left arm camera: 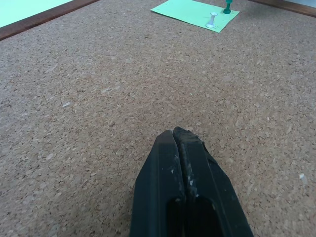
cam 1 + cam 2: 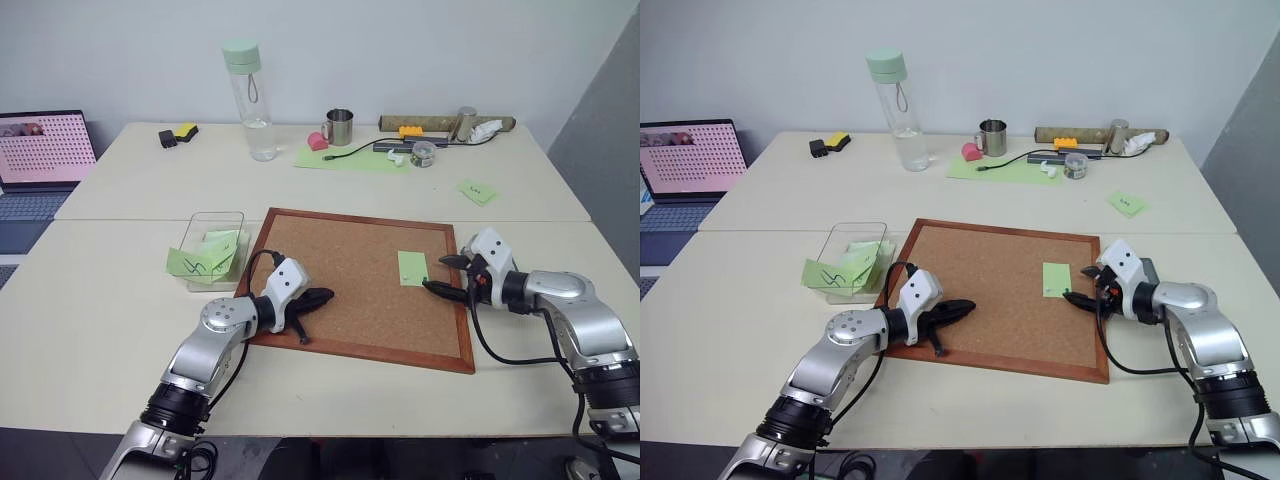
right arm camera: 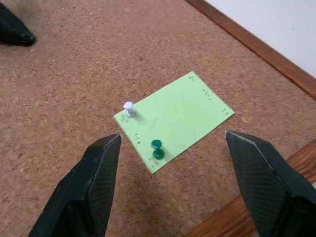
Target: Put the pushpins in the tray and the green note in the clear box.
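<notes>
Right gripper (image 3: 170,185): hovering over the corkboard (image 3: 74,84), jaws standing wide apart.
Green note (image 3: 175,118): lying flat on the cork, between the fingers.
Pushpins: a white one (image 3: 129,108) and a green one (image 3: 157,148) sticking in the note.

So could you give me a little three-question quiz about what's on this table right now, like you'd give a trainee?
1. True or false: the green note lies in the clear box.
2. How many pushpins stand in the note?
3. Which pincer is open: A left, B right?

Key:
1. False; it is pinned to the corkboard.
2. Two: a white pushpin and a green pushpin.
3. B.
</notes>
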Tool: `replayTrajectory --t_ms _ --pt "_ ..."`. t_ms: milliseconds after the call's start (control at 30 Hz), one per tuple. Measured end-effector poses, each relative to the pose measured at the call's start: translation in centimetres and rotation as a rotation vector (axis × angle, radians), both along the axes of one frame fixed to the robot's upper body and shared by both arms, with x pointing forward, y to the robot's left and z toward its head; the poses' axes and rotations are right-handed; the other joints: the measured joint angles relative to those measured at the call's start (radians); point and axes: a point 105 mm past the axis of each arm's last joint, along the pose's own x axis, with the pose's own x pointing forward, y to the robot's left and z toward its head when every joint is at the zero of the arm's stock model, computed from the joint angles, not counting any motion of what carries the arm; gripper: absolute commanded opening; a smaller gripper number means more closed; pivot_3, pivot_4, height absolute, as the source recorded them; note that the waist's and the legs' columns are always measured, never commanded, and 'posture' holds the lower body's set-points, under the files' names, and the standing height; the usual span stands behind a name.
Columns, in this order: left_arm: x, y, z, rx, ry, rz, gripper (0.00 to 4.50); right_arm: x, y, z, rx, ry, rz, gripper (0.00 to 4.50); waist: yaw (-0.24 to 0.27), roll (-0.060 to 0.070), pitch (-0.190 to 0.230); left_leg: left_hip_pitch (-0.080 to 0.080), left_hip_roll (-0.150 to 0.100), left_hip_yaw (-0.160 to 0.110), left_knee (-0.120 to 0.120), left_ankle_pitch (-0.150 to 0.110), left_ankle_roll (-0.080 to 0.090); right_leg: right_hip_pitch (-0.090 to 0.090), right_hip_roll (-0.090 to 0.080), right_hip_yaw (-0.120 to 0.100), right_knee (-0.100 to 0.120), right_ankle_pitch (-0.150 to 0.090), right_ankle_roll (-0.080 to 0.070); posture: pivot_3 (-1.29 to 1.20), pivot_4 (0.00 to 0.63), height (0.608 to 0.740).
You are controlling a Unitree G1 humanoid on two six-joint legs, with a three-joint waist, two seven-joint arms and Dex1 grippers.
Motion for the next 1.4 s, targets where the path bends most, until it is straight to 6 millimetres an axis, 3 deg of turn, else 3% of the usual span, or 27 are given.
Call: replayTrajectory --t_ms 167,600,1033,1267,1400 --pt "0.0 0.0 0.0 0.001 -0.002 -0.001 0.00 0.2 0.4 -1.6 0.016 0.031 -0.009 2.58 0.000 0.000 0.000 0.000 0.000 0.000 0.000 0.000 0.000 0.000 0.000 0.000 0.000 0.000 0.000 0.00 0.150 0.740" --pt "-0.1 0.0 0.1 0.002 -0.006 0.000 0.00 0.3 0.9 -2.0 0.052 0.036 0.004 0.08 -0.002 0.000 0.000 0.000 0.000 0.000 0.000 0.000 0.000 0.000 0.000 0.000 0.000 0.000 0.000 0.00 0.150 0.740" --pt "-0.3 0.2 -0.1 0.003 0.001 0.006 0.00 0.1 0.9 -1.4 0.123 0.070 -0.003 0.02 -0.003 0.000 0.000 -0.001 0.000 0.000 -0.001 0.000 0.000 -0.001 0.000 0.000 0.000 0.000 0.000 0.00 0.150 0.740" --pt "-0.5 0.2 -0.3 0.003 0.007 0.008 0.00 0.3 0.9 2.5 0.233 -0.009 -0.009 0.02 -0.002 0.000 0.000 0.000 0.000 0.000 -0.001 0.000 0.000 0.000 0.000 0.000 -0.001 0.000 0.000 0.00 0.150 0.740" --pt "-0.6 0.2 -0.4 0.003 0.008 0.008 0.00 0.3 0.5 3.1 0.255 -0.013 -0.031 0.02 -0.003 0.000 0.000 0.000 0.000 0.000 -0.001 0.000 0.000 0.000 0.000 0.000 -0.001 0.000 0.000 0.00 0.150 0.740"
